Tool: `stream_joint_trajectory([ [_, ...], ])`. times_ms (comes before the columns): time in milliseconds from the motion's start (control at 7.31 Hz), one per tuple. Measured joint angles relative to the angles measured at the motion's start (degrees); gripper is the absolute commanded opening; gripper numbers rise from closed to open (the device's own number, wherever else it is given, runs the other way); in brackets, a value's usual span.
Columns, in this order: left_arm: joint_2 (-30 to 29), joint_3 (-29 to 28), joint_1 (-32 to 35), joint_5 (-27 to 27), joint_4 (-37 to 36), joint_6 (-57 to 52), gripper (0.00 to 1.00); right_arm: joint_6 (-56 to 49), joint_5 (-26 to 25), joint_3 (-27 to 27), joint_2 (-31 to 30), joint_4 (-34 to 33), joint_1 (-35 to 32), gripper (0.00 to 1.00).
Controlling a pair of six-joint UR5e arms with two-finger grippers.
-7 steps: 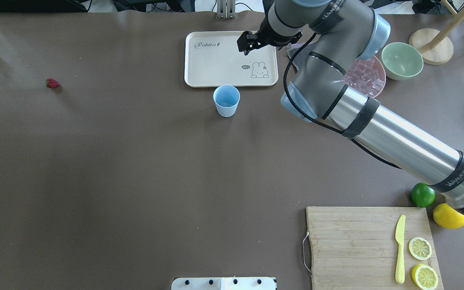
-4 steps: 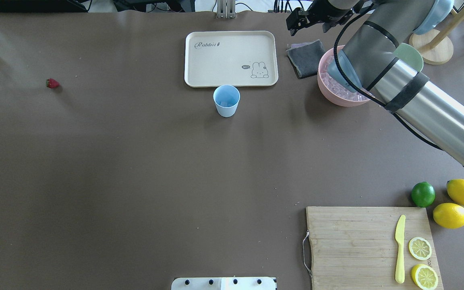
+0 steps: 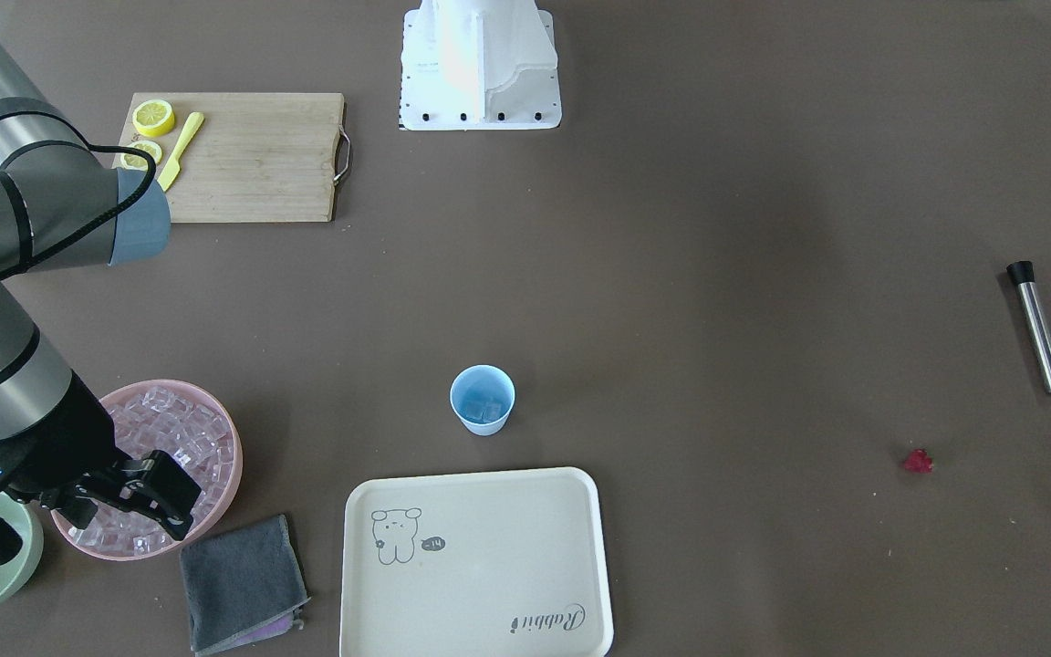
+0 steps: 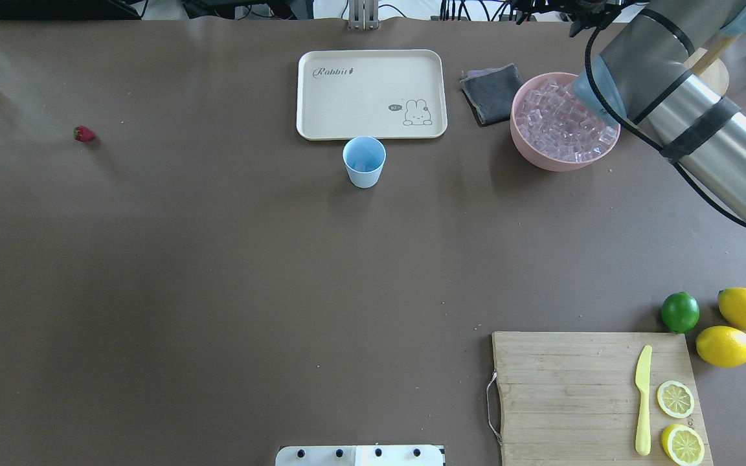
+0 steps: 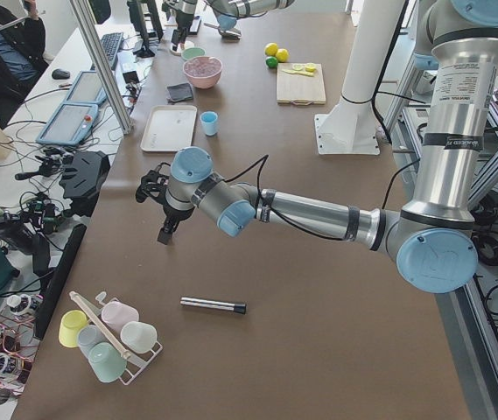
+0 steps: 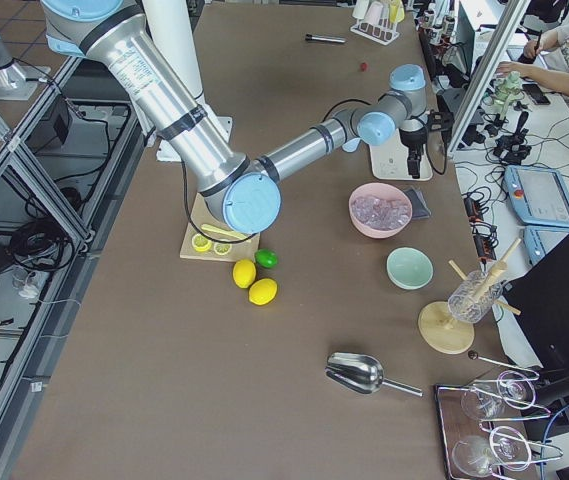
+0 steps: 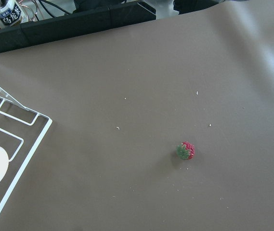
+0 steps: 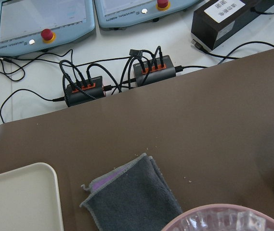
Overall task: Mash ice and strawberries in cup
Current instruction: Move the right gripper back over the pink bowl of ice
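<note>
We saw the cup (image 4: pixel 364 162) upright, mouth up; both the left gripper (image 5: pixel 163 234) and right gripper (image 3: pixel 175 509) gaped.

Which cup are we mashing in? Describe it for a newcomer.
In the overhead view, find the cream rabbit tray at the far middle. The cup stands just off its near edge: small, light blue, handleless, far narrower than the pink bowl of ice to the right.

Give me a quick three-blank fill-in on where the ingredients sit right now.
The small light-blue cup stands next to the cream rabbit-print ___.
The small red strawberry lies on the brown ___, outside the cup.
The heap of clear ice cubes fills the ___ bowl.
Missing: tray; table; pink.
</note>
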State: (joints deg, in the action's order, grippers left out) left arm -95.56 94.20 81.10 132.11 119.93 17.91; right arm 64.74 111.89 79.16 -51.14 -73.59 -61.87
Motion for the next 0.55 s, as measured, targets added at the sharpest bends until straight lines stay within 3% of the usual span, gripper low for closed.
stream_joint_trajectory([
  [547, -0.5, 0.0, -0.7, 0.0, 1.0, -0.1, 0.98, 9.6, -13.0, 2.9, -6.9, 0.4, 4.5, 1.0],
])
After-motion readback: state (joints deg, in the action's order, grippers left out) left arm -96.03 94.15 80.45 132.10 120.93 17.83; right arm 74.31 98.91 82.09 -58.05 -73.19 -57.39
